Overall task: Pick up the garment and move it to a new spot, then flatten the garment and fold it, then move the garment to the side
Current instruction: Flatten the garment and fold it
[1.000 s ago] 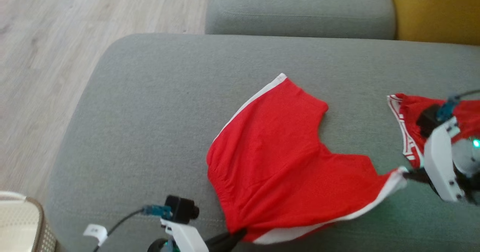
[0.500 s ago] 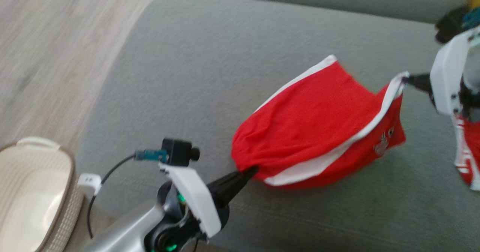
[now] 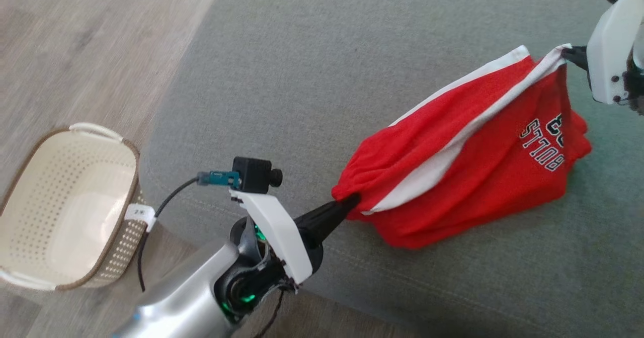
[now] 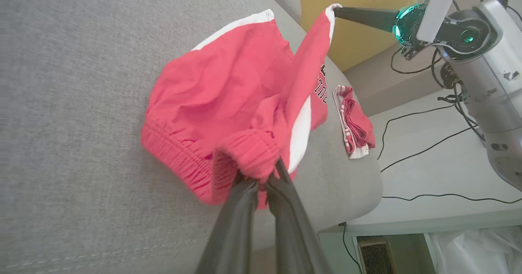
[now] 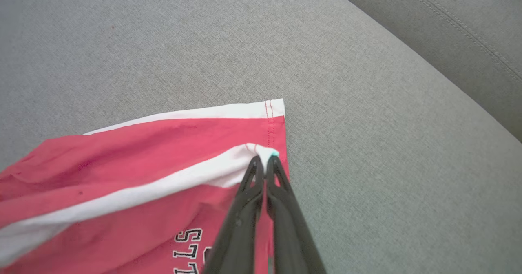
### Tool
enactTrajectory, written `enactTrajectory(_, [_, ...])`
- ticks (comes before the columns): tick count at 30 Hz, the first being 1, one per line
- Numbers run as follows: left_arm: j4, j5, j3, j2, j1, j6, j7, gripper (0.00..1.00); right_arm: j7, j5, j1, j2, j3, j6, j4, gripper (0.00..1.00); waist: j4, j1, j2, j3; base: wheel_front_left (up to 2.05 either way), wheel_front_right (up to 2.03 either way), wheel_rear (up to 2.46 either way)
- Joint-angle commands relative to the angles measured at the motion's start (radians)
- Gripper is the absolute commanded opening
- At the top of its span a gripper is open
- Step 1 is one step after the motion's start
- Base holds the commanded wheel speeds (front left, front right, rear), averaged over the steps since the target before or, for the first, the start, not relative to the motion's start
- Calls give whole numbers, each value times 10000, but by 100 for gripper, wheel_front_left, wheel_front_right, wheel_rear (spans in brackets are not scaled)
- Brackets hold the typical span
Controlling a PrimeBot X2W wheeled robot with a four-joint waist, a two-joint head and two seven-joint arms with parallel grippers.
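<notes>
- Two pinch points on the garment (image 3: 453,142). The left gripper (image 3: 354,199) has the bunched waistband at its 8 o'clock end, and the right gripper (image 3: 567,52) has a white hem corner at its 1 o'clock end (head view).
- Both finger pairs are closed right down on cloth, with no gap visible in either wrist view.
- Location: over the grey sofa seat (image 3: 302,76), at about 3 o'clock in the head view. The held edge is stretched between the grippers. The rest sags below it and looks to rest on the seat.
- Looks: red shorts with a white side stripe and a white hem band. The black-and-white "BULLS" lettering reads upside down in the head view. The waistband is elastic and gathered.
- Handling (my read): light, thin and limp with no stiffness, so slack parts will drape and double over. It's not fragile. The elastic end will feel springy under tension.
- Where to grip: doubled edges such as the waistband and stitched hem, since they give more to bite than single-layer cloth. The hem-corner pinch is small, so a sharp tug could slip it.
- To flatten, I'd keep the span taut and lay it down from one end.
- Nearby: a second red-and-white item (image 4: 355,127) lies at 4 o'clock of the shorts in the left wrist view, near the seat edge and apart from them.
- A cream basket (image 3: 100,129) sits on the floor at 8 o'clock in the head view.
</notes>
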Motion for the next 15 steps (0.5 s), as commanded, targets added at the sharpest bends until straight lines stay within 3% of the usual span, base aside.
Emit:
enactTrajectory(1, [-153, -37, 411, 61, -591, -90, -145, 0, -158, -144, -297, 20, -27, -4, -68, 0, 143, 0, 0, 176, 0, 0, 0])
enactTrajectory(5, [238, 383, 242, -110, -952, -160, -640, 0, -503, -538, -575, 165, 232, -4, 473, 0, 233, 0, 0, 422, 0, 0, 0])
enactTrajectory(15, [666, 115, 43, -402, -1540, -181, -970, 0, -1184, -1003, -1055, 422, 655, -4, 1151, 0, 225, 0, 0, 866, 0, 0, 0])
